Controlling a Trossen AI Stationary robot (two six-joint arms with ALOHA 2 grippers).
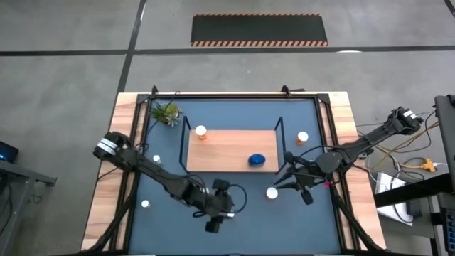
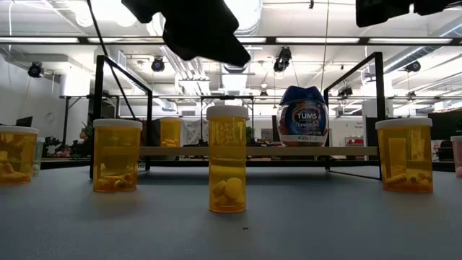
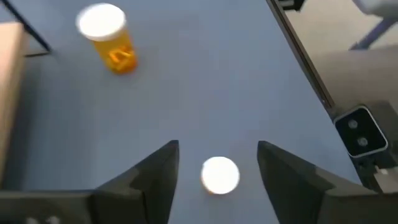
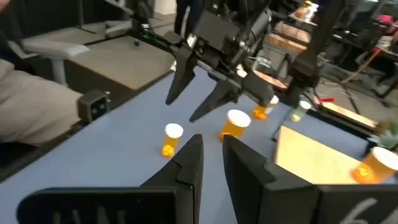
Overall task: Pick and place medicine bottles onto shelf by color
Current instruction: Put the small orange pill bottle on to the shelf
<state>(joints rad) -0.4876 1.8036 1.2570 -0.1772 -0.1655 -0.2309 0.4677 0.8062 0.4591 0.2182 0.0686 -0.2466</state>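
Seen from above, the wooden shelf [image 1: 231, 150] lies in the middle of the blue mat [image 1: 234, 220], with an orange bottle [image 1: 201, 133] at its 10 o'clock corner and a blue bottle [image 1: 257, 160] at its 4 o'clock edge. At the shelf's 6 o'clock, the left gripper [image 3: 217, 163] hangs with fingers spread on either side of a white-capped bottle [image 3: 219, 175] standing on the mat. At the shelf's 4 o'clock, the right gripper [image 4: 212, 155] hovers empty, fingers nearly pressed together, beside another white-capped bottle [image 1: 272, 193].
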